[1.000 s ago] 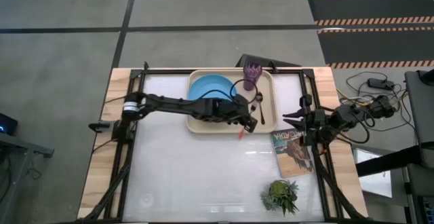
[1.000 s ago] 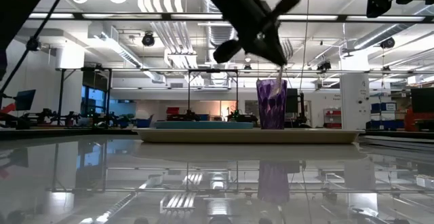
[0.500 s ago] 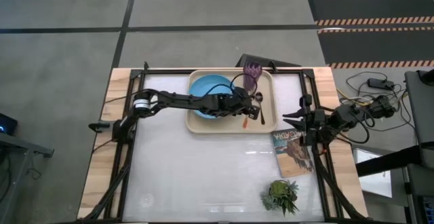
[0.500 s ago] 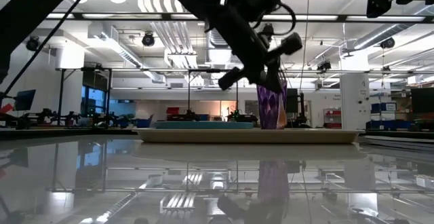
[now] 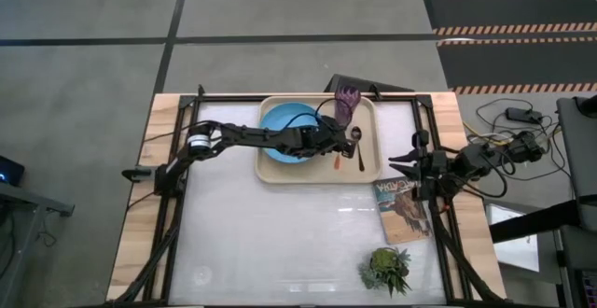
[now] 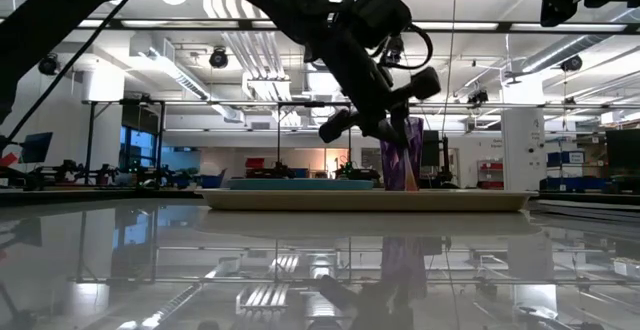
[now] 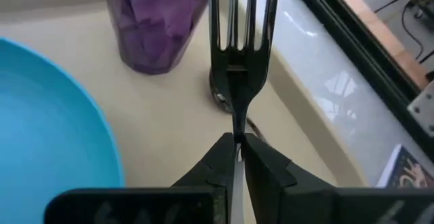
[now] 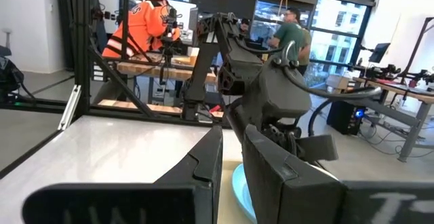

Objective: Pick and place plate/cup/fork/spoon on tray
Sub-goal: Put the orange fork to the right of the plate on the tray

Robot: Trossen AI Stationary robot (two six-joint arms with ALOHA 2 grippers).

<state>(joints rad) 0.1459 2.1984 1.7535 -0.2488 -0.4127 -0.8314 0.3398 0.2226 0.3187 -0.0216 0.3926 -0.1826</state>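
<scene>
Fork point(image 7: 239, 61) pinched in left jaws point(image 7: 237, 149) over tray point(image 5: 270, 172), cup point(image 7: 157, 22) and spoon point(image 5: 358, 149) close ahead, plate point(image 7: 47, 129) alongside.

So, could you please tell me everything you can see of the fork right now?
The fork is slim, with shiny silver metal tines and neck and an orange handle end. The left claw is shut on its neck, holding it over the cream tray, to the right of the blue plate and left of the dark spoon. Its tines point towards the purple cup. Whether its handle end touches the tray cannot be told.
</scene>
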